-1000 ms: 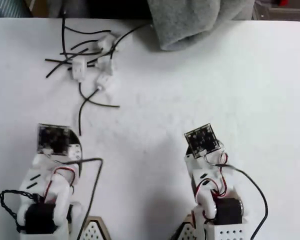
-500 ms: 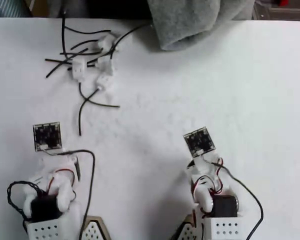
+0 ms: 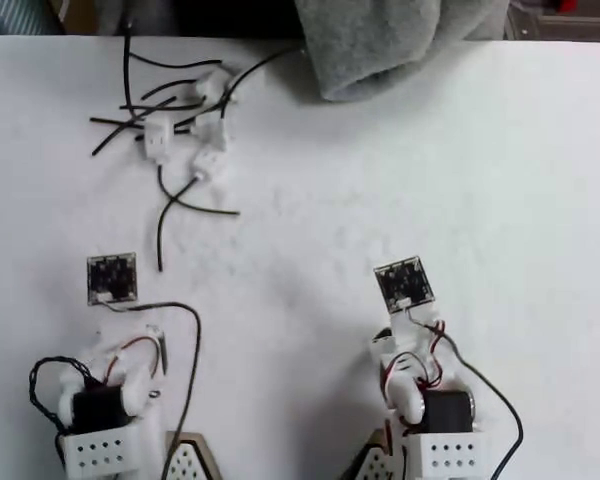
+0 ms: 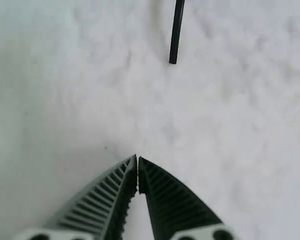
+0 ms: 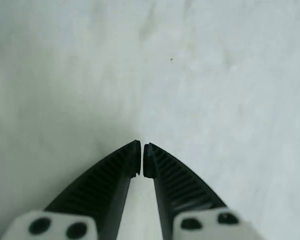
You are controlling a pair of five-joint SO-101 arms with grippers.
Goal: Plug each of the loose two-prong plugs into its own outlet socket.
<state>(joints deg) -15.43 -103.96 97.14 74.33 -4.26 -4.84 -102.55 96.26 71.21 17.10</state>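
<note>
- In the high view, a white table (image 3: 400,180) is seen from above, with the two arms folded back at its near edge.
- The white plugs and sockets (image 3: 160,138) are gathered in a loose cluster at the far left of the table, tangled with black cords (image 3: 160,240). Whether any plug is seated in a socket cannot be told.
- One cord is trailed from the cluster toward the near side, and its free end is laid just beyond the left arm (image 3: 100,415).
- A gray cloth (image 3: 380,45) is draped over the far edge of the table, just beside the cluster.
- The right arm (image 3: 420,395) is parked at the near right, well apart from the plugs and sockets.
- In the left wrist view, the left claw (image 4: 138,167) is seen clenched, tip against tip, with nothing held between its ribbed fingers (image 4: 107,200).
- The left claw is held over bare table, and a cord end (image 4: 175,35) is laid beyond its tips, apart from them.
- In the right wrist view, the right claw (image 5: 141,155) is likewise clenched on nothing, with only a sliver of gap at the tips.
- The right claw is pointed down at plain white table surface.
</note>
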